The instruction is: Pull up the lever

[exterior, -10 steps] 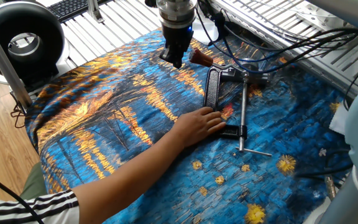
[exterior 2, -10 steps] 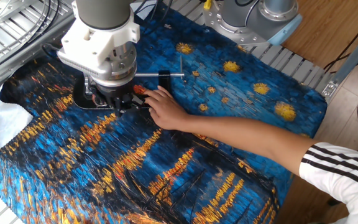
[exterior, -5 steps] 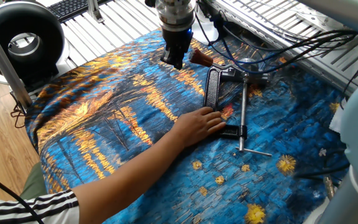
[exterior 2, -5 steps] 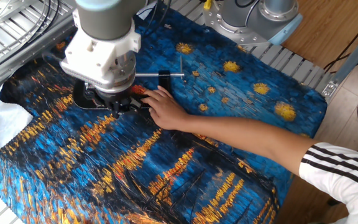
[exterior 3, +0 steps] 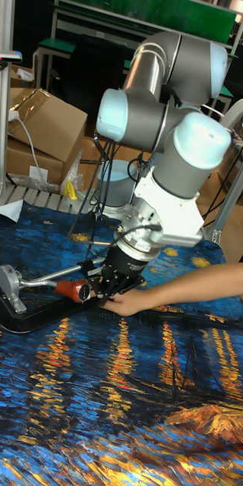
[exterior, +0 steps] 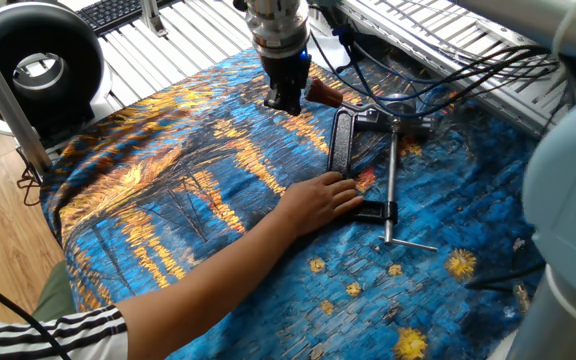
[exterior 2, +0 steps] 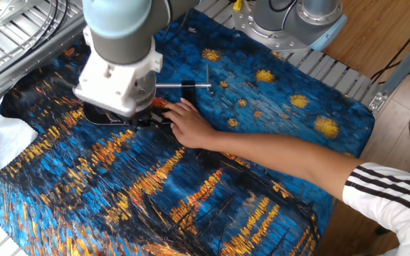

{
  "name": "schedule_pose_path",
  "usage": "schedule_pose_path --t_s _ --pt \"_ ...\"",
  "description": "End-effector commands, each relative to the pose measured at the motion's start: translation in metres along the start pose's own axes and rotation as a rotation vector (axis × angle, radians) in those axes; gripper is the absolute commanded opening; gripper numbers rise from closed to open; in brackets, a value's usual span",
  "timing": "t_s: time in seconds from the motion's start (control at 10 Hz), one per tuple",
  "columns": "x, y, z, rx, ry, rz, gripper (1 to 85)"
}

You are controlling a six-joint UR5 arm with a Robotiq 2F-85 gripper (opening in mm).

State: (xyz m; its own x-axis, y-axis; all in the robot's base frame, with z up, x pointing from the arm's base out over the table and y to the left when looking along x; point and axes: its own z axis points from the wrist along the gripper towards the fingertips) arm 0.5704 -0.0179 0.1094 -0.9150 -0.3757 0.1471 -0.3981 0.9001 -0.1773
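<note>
- Dark red plastic is showing at the tip of the lever [exterior: 320, 94], and you are bringing the gripper [exterior: 286, 100] down just beside it, on the side away from the clamp [exterior: 343, 140].
- In the tall fixed view, the lever [exterior 3: 70, 288] is lying low over the painted cloth [exterior: 188, 190], its red sleeve pointing toward the gripper [exterior 3: 110, 288]; whether the two are touching, I cannot tell.
- Are the jaws parted or clenched? The pictures are not showing it, since the fingertips are reading as one dark block, so you should not be assuming a hold yet.
- You are risking a slip: the sleeve is short and rounded, and if you are catching only its end, it is likely to be popping free as you lift.
- A person's hand [exterior: 318, 203] is pressing on the clamp's frame close to your path. If you are swinging sideways, or if the lever is snapping up, you could be striking those fingers.
- The cloth is loose under the clamp, so a pull that is not straight up could be dragging everything.
- No containers are appearing on the cloth; nothing here is holding anything.
</note>
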Motion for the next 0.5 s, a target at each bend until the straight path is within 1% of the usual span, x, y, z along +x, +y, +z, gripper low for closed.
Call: schedule_pose_path --t_s 0.0,0.1,0.2,0.3,0.4 --pt "0.009 -0.006 0.006 0.020 0.053 -0.046 1.0" --pt "0.007 -0.013 0.008 0.048 0.051 -0.055 1.0" --pt "0.004 -0.010 0.005 0.050 0.048 -0.045 1.0" --pt "0.000 -0.005 -0.002 0.035 0.041 -0.034 1.0" --pt "-0.003 0.007 -0.006 -0.010 0.024 -0.010 1.0"
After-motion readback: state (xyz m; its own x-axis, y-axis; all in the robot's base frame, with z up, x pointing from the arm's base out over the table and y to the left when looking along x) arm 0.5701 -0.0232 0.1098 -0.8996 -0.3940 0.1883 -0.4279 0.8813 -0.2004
